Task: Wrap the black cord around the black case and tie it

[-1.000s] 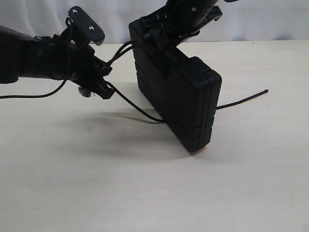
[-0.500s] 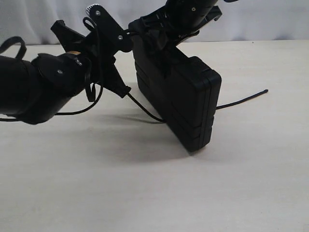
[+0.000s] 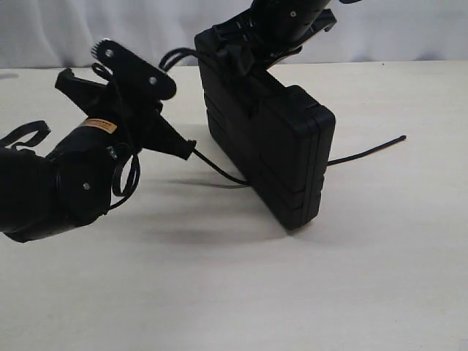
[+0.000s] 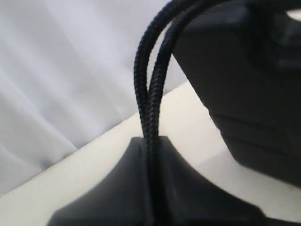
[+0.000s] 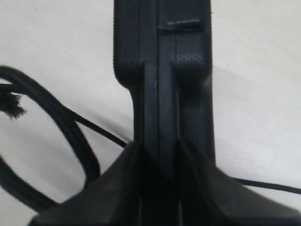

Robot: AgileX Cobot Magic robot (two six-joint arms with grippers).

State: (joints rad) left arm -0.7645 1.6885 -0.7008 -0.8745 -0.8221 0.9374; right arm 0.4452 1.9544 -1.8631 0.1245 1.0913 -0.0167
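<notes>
The left pincer (image 3: pixel 186 151), clamped on the black cord (image 3: pixel 219 172), has dipped toward 7 o'clock. The right pincer (image 5: pixel 160 148) holds the black case (image 3: pixel 281 153) tilted.

1. The flat rectangular matte black plastic case (image 3: pixel 270 146) was black all over. In the right wrist view its edge carried a fine stippled grain.
2. The long thin black braided cord (image 4: pixel 149 94) showed a tight diagonal weave, black throughout, frayed end included.
3. My left gripper (image 3: pixel 186 151) and my right gripper (image 3: pixel 241 53) were black. My left arm (image 3: pixel 44 197), also black, bore a small orange label (image 3: pixel 95 123).
4. The flat cream tabletop (image 3: pixel 307 292) was plain.
5. The white cloth backdrop (image 3: pixel 409 29) showed soft grey folds.
</notes>
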